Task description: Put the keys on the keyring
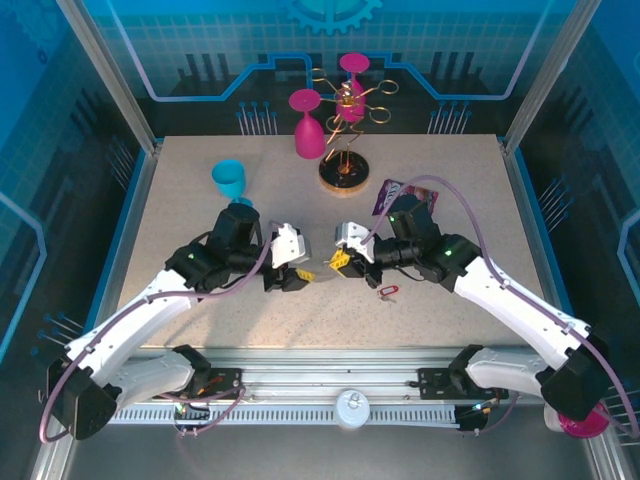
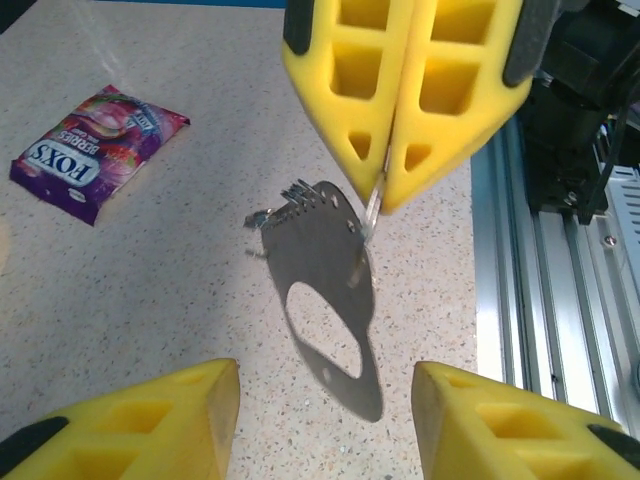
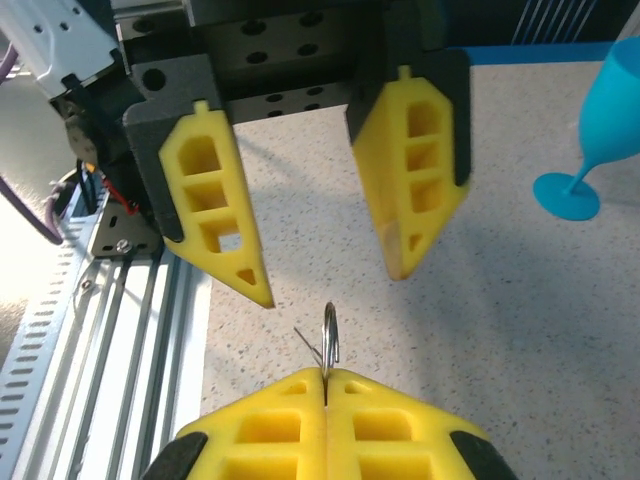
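Right fingers (image 3: 385, 425) pinched the keyring (image 3: 329, 338). Left fingers (image 3: 415, 170) spread just beside it, and the keys (image 1: 388, 291) lay near it on the tabletop (image 1: 450, 200).

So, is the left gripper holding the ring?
No, the left gripper stands open and empty; the right gripper is shut on the ring.

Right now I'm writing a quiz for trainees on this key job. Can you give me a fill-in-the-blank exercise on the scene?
1. The right hand is ___ on the keyring, a thin metal loop.
2. The left hand has its fingers ___.
3. The red key tag lies on the ___, held by neither hand.
4. The cup in the right wrist view is ___.

Missing words: shut; open; table; blue.
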